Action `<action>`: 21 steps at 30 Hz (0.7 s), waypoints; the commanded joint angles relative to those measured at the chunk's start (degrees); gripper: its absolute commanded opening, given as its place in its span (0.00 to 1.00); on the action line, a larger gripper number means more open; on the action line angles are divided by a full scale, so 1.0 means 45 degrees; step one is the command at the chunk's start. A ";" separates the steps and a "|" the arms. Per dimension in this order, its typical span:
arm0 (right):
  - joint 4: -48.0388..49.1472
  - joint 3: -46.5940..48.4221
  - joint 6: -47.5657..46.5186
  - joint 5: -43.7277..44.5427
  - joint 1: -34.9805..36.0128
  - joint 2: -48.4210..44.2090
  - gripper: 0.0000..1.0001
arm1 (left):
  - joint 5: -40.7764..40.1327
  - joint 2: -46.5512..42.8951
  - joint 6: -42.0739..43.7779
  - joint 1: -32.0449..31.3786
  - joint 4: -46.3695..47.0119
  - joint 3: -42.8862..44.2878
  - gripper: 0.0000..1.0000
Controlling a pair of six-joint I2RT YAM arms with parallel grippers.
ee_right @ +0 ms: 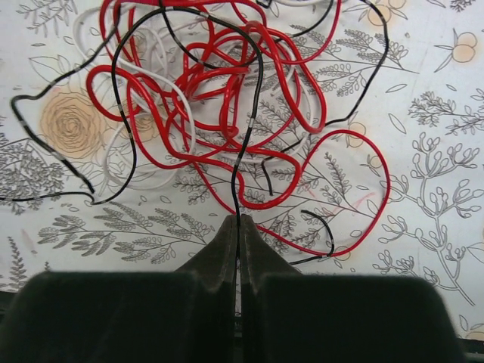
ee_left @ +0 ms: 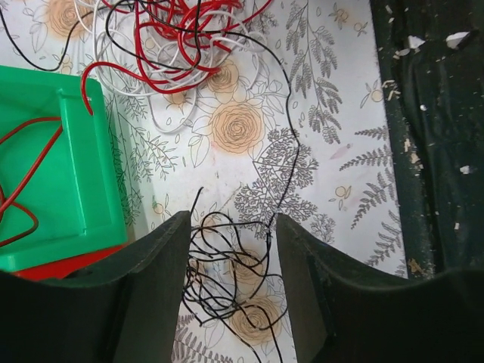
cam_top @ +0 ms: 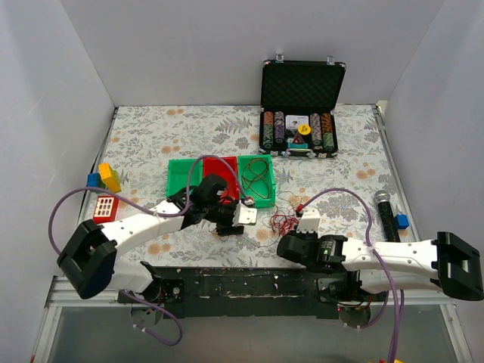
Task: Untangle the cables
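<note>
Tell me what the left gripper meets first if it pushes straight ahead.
Likely the black cable coil between the left gripper's open jaws; the red and white tangle lies farther on. Depth is unclear.

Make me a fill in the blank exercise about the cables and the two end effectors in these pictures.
1. The strand pinched in the shut right end effector is coloured ____.
2. The left end effector stands ____ around a loose black coil.
3. The tangled pile mixes black, white and ____ strands.
4. The tray beside the left end effector is coloured ____.
Missing words: black; open; red; green.
</note>
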 commanded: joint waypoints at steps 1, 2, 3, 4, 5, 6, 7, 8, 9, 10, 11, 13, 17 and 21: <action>0.0777 -0.0214 -0.0277 0.0048 -0.0010 -0.0508 0.01 | -0.0629 0.0693 0.0626 -0.0289 0.1450 0.0142 0.47; 0.0875 -0.0253 -0.0335 -0.0030 -0.0010 -0.0567 0.01 | -0.0727 0.0908 0.0607 -0.0367 0.1608 0.0259 0.46; 0.0992 -0.0273 -0.0413 -0.0088 0.0009 -0.0664 0.01 | -0.0786 0.1161 0.0665 -0.0387 0.1706 0.0356 0.46; 0.1051 -0.0292 -0.0472 -0.0166 0.0009 -0.0704 0.01 | -0.0864 0.1377 0.0743 -0.0445 0.1707 0.0473 0.45; 0.1110 -0.0312 -0.0550 -0.0225 -0.0010 -0.0781 0.01 | -0.0962 0.1572 0.0898 -0.0465 0.1746 0.0494 0.45; 0.1187 -0.0331 -0.0647 -0.0284 0.0009 -0.0860 0.01 | -0.1040 0.1748 0.1074 -0.0504 0.1785 0.0494 0.45; 0.1246 -0.0370 -0.0706 -0.0342 -0.0010 -0.0938 0.01 | -0.1118 0.1885 0.1211 -0.0543 0.1824 0.0494 0.45; 0.1266 -0.0390 -0.0707 -0.0401 -0.0010 -0.1035 0.01 | -0.1196 0.2041 0.1309 -0.0563 0.1863 0.0494 0.44; 0.1363 -0.0448 -0.0765 -0.0498 0.0009 -0.1133 0.01 | -0.1294 0.2198 0.1407 -0.0563 0.1902 0.0475 0.44; 0.1422 -0.0507 -0.0823 -0.0596 -0.0010 -0.1230 0.01 | -0.1391 0.2334 0.1562 -0.0563 0.1980 0.0455 0.44; 0.1481 -0.0546 -0.0843 -0.0674 0.0009 -0.1347 0.01 | -0.1508 0.2491 0.1622 -0.0563 0.2154 0.0358 0.44; 0.1520 -0.0663 -0.0863 -0.0792 -0.0010 -0.1465 0.01 | -0.1685 0.2725 0.1603 -0.0563 0.2487 0.0377 0.43; 0.1442 -0.0897 -0.0863 -0.0929 -0.0010 -0.1836 0.01 | -0.1744 0.3136 0.1681 -0.0563 0.2527 0.0591 0.37; 0.1306 -0.0976 -0.0863 -0.0910 0.0009 -0.2285 0.01 | -0.1978 0.3215 0.1818 -0.0602 0.2508 0.0611 0.26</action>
